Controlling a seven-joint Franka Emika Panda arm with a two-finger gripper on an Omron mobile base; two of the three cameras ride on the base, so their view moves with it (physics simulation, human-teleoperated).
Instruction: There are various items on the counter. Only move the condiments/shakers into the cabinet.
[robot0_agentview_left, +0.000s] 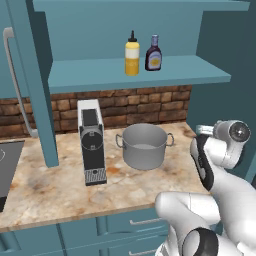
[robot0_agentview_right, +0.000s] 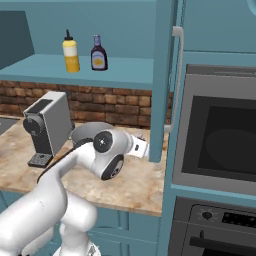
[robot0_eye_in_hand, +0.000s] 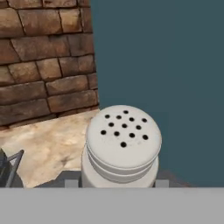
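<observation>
The small grey-white shaker (robot0_eye_in_hand: 123, 146) stands on the counter (robot0_eye_in_hand: 48, 144) beside the teal side panel (robot0_eye_in_hand: 175, 78). It sits very close in front of my gripper (robot0_eye_in_hand: 116, 183), whose fingertips (robot0_eye_in_hand: 71, 183) flank its base and look open. From the right base view, the hand (robot0_agentview_right: 141, 148) reaches level toward that panel. On the cabinet shelf (robot0_agentview_left: 100, 70) stand the yellow squeeze bottle (robot0_agentview_left: 132, 56) and, to its right, the dark brown sauce bottle (robot0_agentview_left: 153, 54), both upright.
The steel pot (robot0_agentview_left: 144, 146) and the coffee machine (robot0_agentview_left: 92, 142) stand on the counter (robot0_agentview_left: 55, 187) against the brick wall. An oven column (robot0_agentview_right: 220, 140) rises to the right. The open cabinet door (robot0_agentview_right: 167, 75) hangs over the counter's right end.
</observation>
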